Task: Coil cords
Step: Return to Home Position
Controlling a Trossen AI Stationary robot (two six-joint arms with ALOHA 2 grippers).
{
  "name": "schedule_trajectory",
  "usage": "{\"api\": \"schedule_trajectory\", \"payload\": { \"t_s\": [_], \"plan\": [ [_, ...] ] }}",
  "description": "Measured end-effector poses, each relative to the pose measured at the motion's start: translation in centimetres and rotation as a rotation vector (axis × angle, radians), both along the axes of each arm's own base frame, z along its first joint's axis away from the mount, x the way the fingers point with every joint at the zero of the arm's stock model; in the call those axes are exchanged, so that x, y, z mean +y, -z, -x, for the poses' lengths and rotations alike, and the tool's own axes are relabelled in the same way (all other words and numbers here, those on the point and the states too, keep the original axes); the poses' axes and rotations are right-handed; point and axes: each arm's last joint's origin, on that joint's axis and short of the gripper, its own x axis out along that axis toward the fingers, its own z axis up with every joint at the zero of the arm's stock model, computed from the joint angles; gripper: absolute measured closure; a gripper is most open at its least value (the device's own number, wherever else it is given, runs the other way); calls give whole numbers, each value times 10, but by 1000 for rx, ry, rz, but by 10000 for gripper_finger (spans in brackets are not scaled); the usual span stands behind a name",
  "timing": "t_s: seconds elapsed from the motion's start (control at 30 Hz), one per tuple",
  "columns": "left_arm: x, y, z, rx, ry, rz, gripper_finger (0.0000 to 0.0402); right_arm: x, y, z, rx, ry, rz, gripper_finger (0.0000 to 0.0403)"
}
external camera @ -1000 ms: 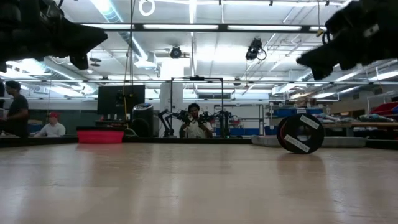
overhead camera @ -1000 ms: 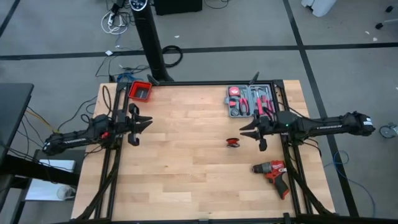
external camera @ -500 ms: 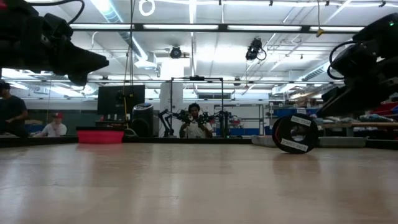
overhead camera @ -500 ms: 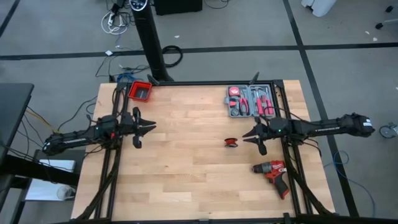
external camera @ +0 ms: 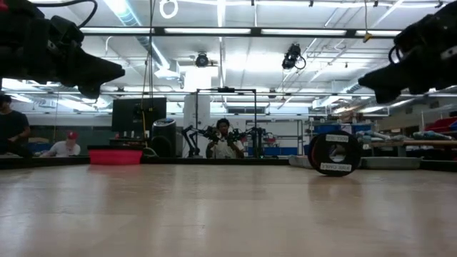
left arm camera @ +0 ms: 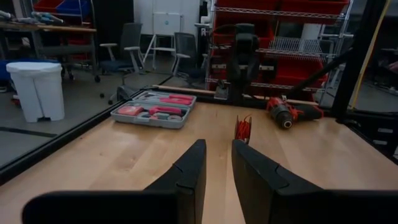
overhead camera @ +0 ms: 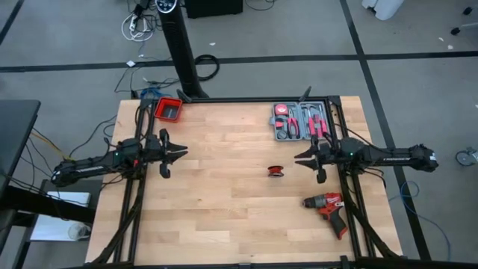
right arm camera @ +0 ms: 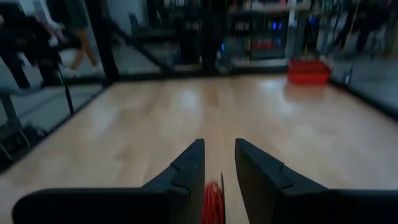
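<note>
Coiling apparently complete: the cords are shown wound on the bench, just ahead of the right tool; the left tool is well apart. Both are narrowly parted and empty.

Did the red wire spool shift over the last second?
Yes. The red wire spool rolled a little leftward in the low view, judged against the grey tool case behind it.

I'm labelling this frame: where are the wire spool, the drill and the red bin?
wire spool (overhead camera: 278,171), high view, red winding.
drill (overhead camera: 327,203), high view, red body.
red bin (overhead camera: 158,110), high view, left rim.
</note>
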Motion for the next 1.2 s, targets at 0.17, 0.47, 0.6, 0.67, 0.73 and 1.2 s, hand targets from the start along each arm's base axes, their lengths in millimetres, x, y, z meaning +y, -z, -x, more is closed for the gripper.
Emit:
{"api": "schedule_trajectory", "payload": {
  "t_s": [0.17, 0.47, 0.6, 0.67, 0.73, 1.2],
  "plan": [
    [0, 0, 0, 0, 0, 0, 321, 0, -11, 8, -131, 5, 7, 314],
    [0, 0, 0, -6, 0, -1, 321, -1, -11, 8, -141, 12, 8, 314],
    [0, -2, 0, -22, 0, -4, 321, -1, -11, 8, -143, 12, 8, 314],
    [0, -2, 0, -21, 0, -4, 321, -1, -11, 8, -142, 12, 8, 314],
    [0, -2, 0, -19, 0, -3, 321, -1, -11, 8, -142, 12, 8, 314],
    [0, -2, 0, -25, 0, -4, 321, -1, -11, 8, -143, 11, 8, 314]
  ]
}}
